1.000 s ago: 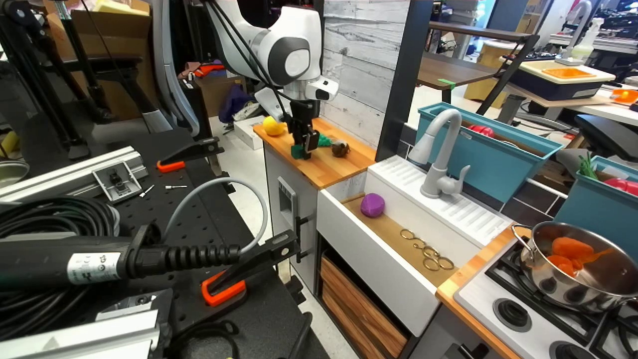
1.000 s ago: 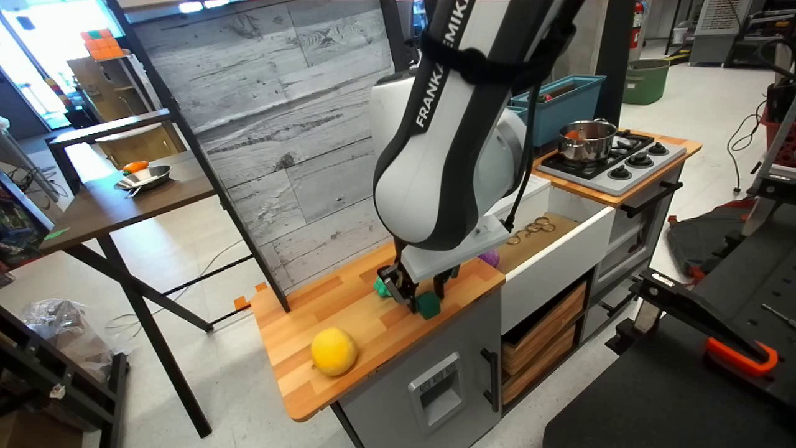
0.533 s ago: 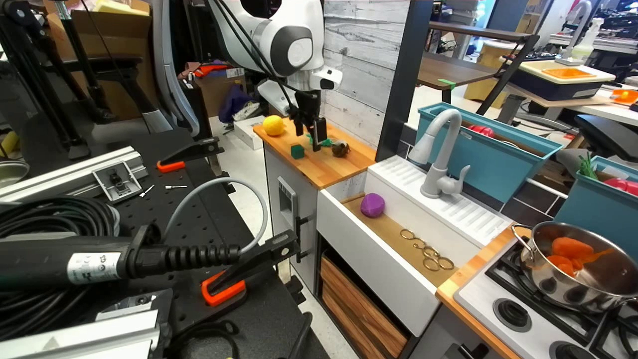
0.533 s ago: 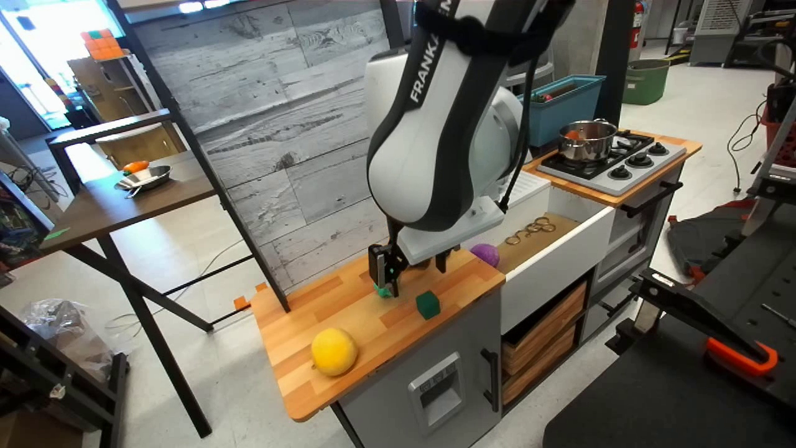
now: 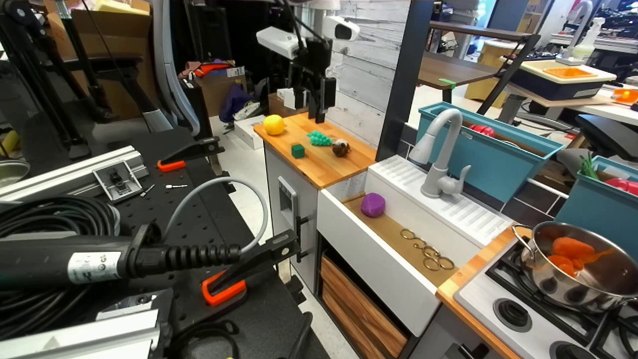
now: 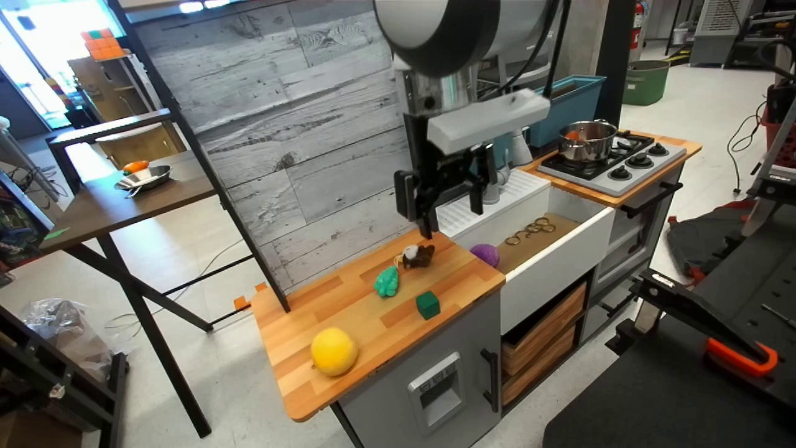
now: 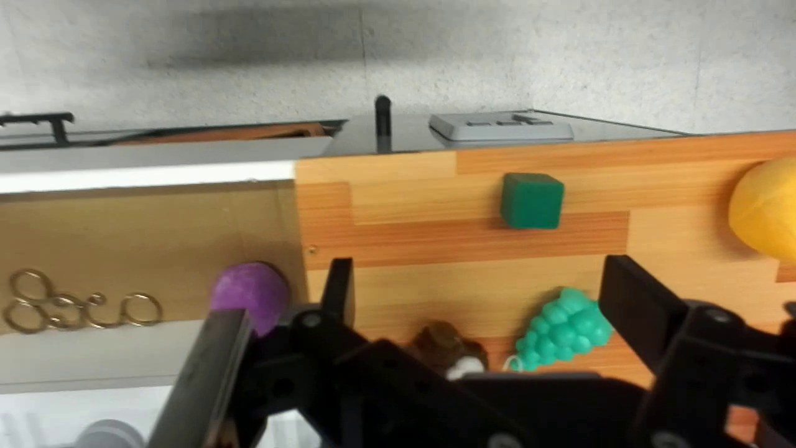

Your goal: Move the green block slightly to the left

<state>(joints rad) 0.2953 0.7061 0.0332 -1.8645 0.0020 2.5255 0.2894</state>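
Note:
The green block (image 5: 297, 151), a small dark green cube, rests on the wooden counter near its front edge, and also shows in an exterior view (image 6: 428, 305). In the wrist view the green block (image 7: 532, 200) lies beyond the fingertips, touched by neither. My gripper (image 6: 453, 222) hangs well above the counter, up and back from the block. Its jaws are spread wide with nothing between them, and in the wrist view the gripper (image 7: 477, 267) shows the grape bunch and the brown-and-white piece on the counter in the gap.
On the counter are a yellow ball-like fruit (image 6: 334, 352), a green grape bunch (image 6: 386, 282) and a brown-and-white piece (image 6: 418, 256). A wood-look wall panel (image 6: 292, 155) rises behind. The sink beside it holds a purple round piece (image 5: 373, 205) and gold rings (image 5: 431, 254).
A second ago my gripper was down at the green block. It has opened, backed off toward the wall and risen high, while the block has stayed where it was.

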